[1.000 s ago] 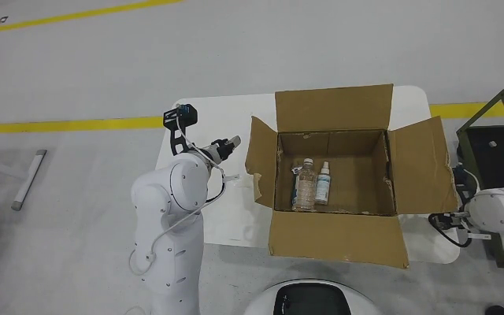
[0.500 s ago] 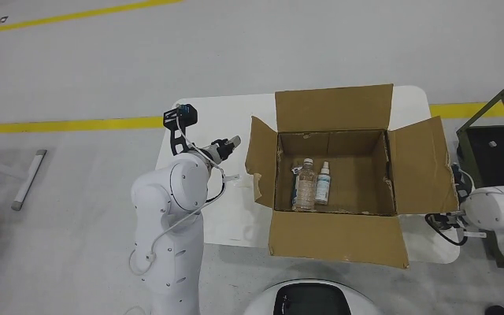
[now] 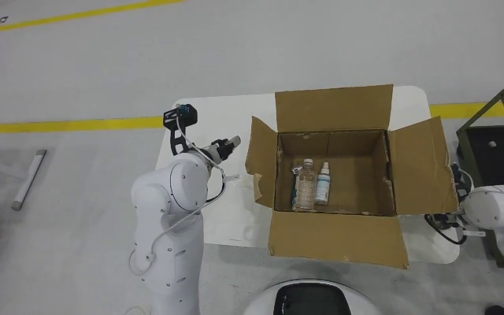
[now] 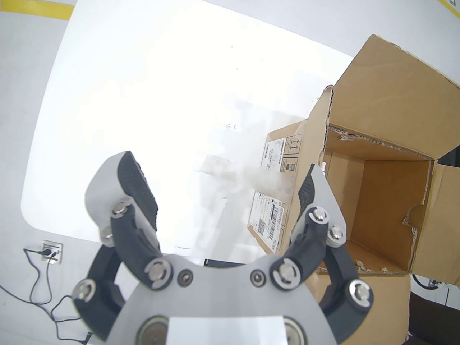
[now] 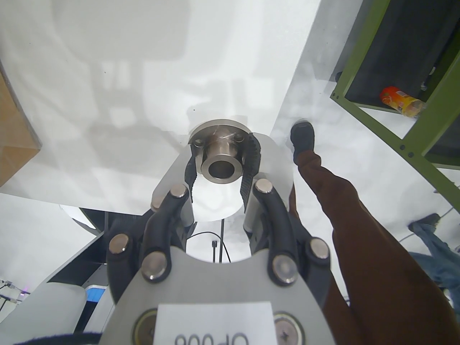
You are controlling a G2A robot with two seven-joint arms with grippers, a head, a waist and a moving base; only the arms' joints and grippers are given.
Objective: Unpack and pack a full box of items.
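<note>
An open cardboard box (image 3: 335, 106) stands on the white table (image 3: 205, 118), all flaps folded out. Inside it a clear bottle (image 3: 305, 185) and a white spray bottle (image 3: 323, 183) lie side by side. My left gripper (image 4: 221, 177) hangs open over the bare table just beside the box (image 4: 381, 195), nothing between its fingers; from the top it is the left gripper (image 3: 228, 144). My right gripper (image 5: 221, 161) is closing on a small metal flanged hub (image 5: 220, 165), above the table's edge on the box's other side. The right arm (image 3: 482, 209) sits at the table's right end.
A green-framed rack (image 5: 373, 84) stands on the floor past the table's right end, with an orange and yellow can (image 5: 400, 101) lying on its shelf. The rack (image 3: 484, 146) is close to the right arm. Cables lie on the floor (image 4: 39, 289).
The right arm has shifted slightly at the table's right end. The left arm, the box and the bottles have stayed put.
</note>
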